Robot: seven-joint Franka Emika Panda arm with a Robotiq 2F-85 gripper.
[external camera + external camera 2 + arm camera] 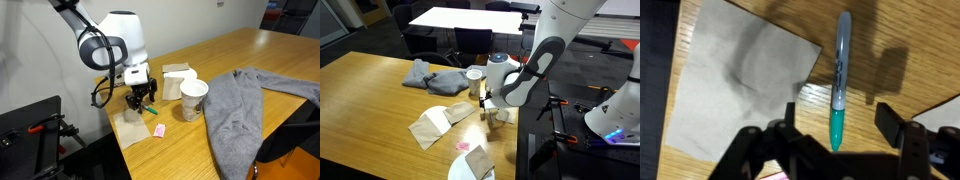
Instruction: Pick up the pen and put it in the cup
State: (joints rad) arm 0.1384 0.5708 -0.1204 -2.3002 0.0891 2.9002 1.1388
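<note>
The pen lies flat on the wooden table, grey barrel pointing away and green cap towards the camera. In the wrist view my gripper is open, its two dark fingers on either side of the green cap, above the pen. In an exterior view the gripper hangs low over the table edge with the pen's green tip just beside it. The white paper cup stands upright a short way off; it also shows in an exterior view, behind the gripper.
A brown paper napkin lies beside the pen. A small pink packet sits near the table edge. A grey cloth lies heaped beyond the cup. A shallow white bowl is at the table's corner. More napkins lie nearby.
</note>
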